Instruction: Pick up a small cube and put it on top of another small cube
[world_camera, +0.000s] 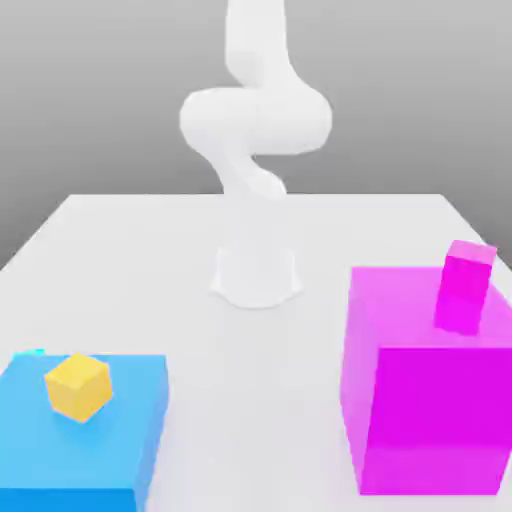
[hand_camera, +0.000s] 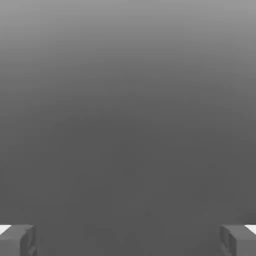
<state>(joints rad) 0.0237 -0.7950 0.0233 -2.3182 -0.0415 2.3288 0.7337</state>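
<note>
The end effector (hand_camera: 128, 240) is spread wide with nothing between its fingers, so the pick has yet to begin. The yellow-orange cube (world_camera: 78, 386) rests on the big blue block (world_camera: 90, 440) on the worktop (world_camera: 150, 250). I cannot locate the green cube; finding and reaching it probably comes next

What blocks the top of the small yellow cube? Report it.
Nothing visible does. The small yellow cube sits on the blue block with its top bare. The small magenta cube stands apart on the big magenta block, at the exterior view's right. The gripper is open and empty.
</note>
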